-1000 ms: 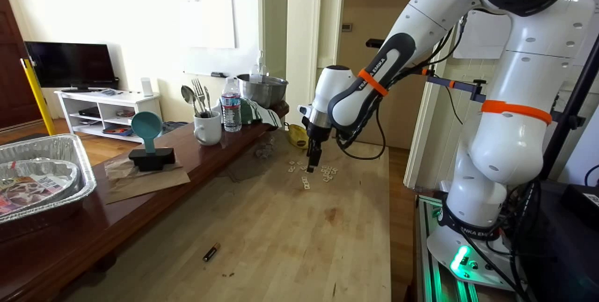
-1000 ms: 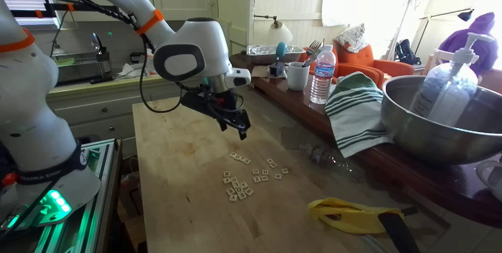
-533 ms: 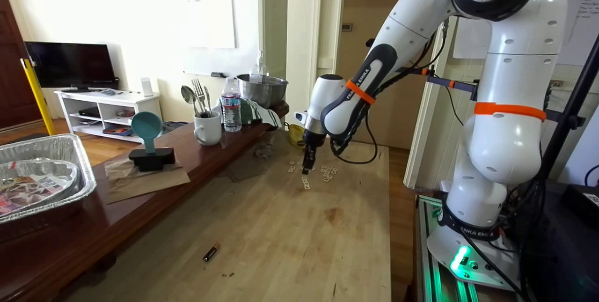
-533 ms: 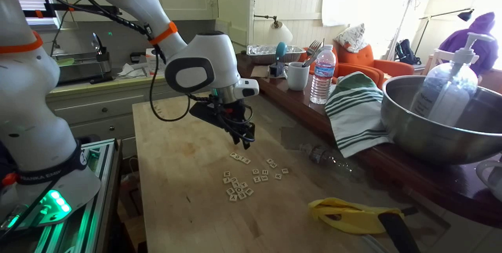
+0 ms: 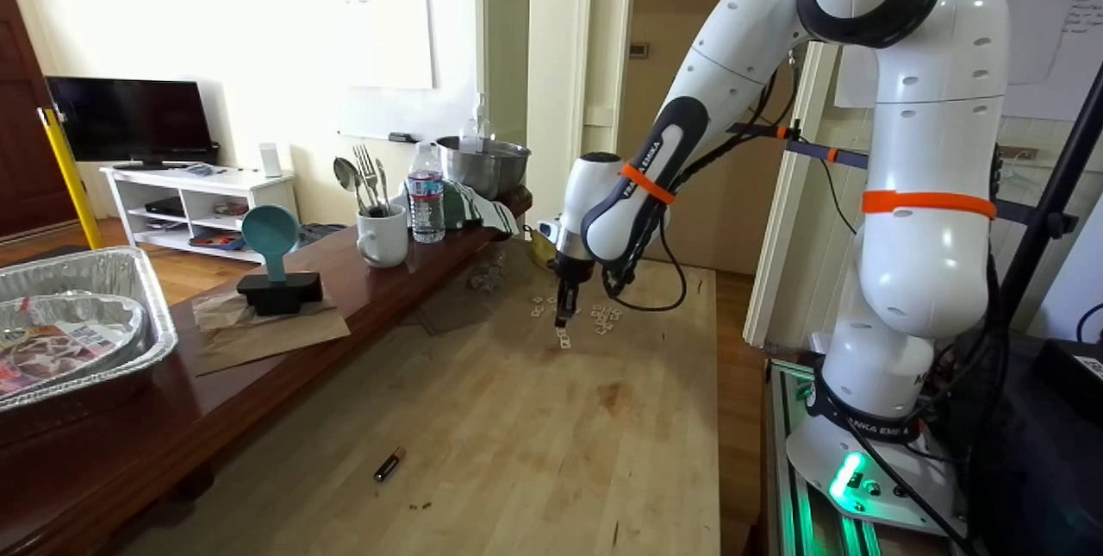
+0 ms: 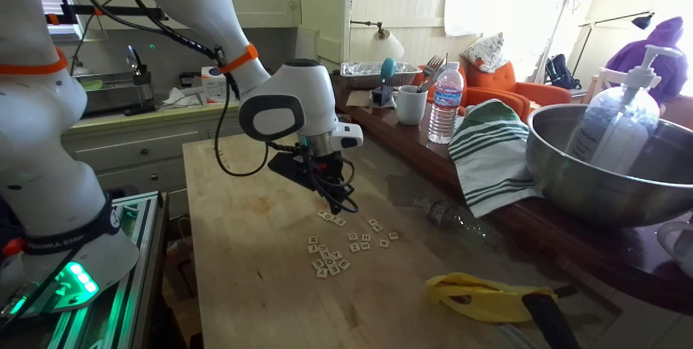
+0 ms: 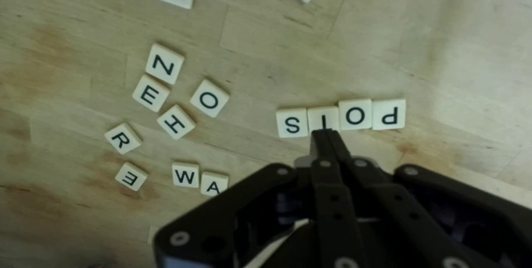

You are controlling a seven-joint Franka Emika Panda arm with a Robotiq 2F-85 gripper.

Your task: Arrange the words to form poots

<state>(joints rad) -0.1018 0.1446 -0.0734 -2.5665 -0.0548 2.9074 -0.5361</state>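
"Letter tiles (image 7: 346, 115), four side by side on the worktop (image 5: 534, 418). How far along?"

"Nearly finished, I'd judge. From three o'clock in the wrist view: P (image 7: 389, 114), O (image 7: 355, 114), a partly hidden tile (image 7: 323, 115), probably T, then S (image 7: 292, 123). Taken literally, 'poots' wants another O."

"Is one about?"

"A loose O tile (image 7: 210, 98), near nine o'clock from them. The four are also slightly stepped, so straightening may be left."

"Which way do they lie?"

"Their long axis runs almost nine to three in the wrist view, letter tops toward six. In an exterior view the row (image 6: 329, 218) slants ten to four, P at the ten end."

"And the gripper (image 7: 325, 131)?"

"Closed, jaws together, nothing seen between them. Its tip overlaps the partly hidden tile in the wrist view; whether they touch, I can't tell."
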